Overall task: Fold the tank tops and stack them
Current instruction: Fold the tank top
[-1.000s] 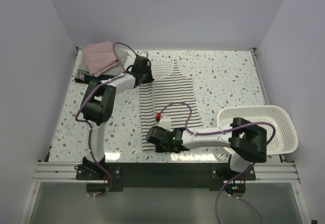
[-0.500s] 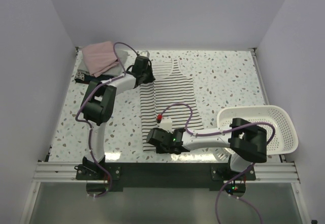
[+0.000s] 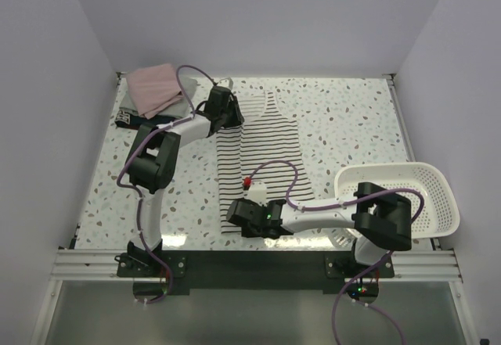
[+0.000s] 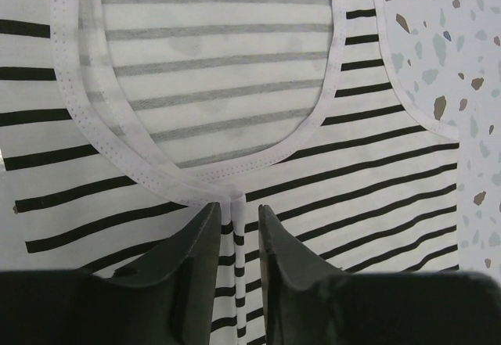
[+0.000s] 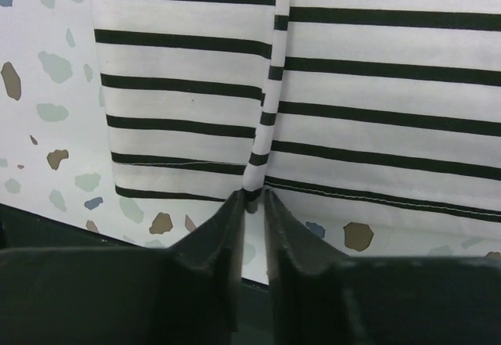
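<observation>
Striped tank top (image 3: 266,145) lies spread flat, left of the white basket (image 3: 442,174). Left gripper (image 4: 236,212) is slightly parted over a crease at its scooped edge. Right gripper (image 5: 252,198), at the hem a little in from the corner farthest from the basket, is nearly closed around a crease; whether it grips, I cannot tell

Striped tank top (image 3: 266,138) flat on table (image 3: 356,118)

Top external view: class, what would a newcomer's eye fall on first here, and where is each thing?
The striped tank top lies flat mid-table, with the left gripper at its far neckline end and the right gripper at its near hem. A white basket sits at the right edge, and a pink top crowns a pile in the far left corner.
</observation>
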Controlling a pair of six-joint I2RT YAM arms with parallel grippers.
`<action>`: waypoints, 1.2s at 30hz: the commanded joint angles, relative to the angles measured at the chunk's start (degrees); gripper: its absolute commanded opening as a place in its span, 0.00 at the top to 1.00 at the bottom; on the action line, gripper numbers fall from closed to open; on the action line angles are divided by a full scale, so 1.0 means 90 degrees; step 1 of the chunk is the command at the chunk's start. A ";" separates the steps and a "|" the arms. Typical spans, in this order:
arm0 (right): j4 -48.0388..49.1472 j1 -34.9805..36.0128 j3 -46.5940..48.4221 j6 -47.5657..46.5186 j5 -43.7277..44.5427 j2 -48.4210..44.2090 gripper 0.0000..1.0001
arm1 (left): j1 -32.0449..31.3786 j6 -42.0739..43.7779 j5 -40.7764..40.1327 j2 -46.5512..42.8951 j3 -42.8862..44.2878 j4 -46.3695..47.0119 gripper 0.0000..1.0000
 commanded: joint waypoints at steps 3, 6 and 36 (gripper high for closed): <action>-0.0560 0.0046 0.0149 0.0070 0.0604 -0.0465 0.64 | -0.0010 0.0043 0.0058 -0.0237 0.0126 0.0390 0.60; -0.1038 0.0046 0.0354 -0.0066 0.0936 -0.0777 0.60 | 0.0048 0.0121 0.0078 -0.0520 0.0175 0.0429 0.55; 0.0044 0.0212 0.3147 -0.1756 -0.0499 0.2630 0.67 | 0.1034 -0.0104 -0.0391 -0.0179 -0.0304 -0.0889 0.87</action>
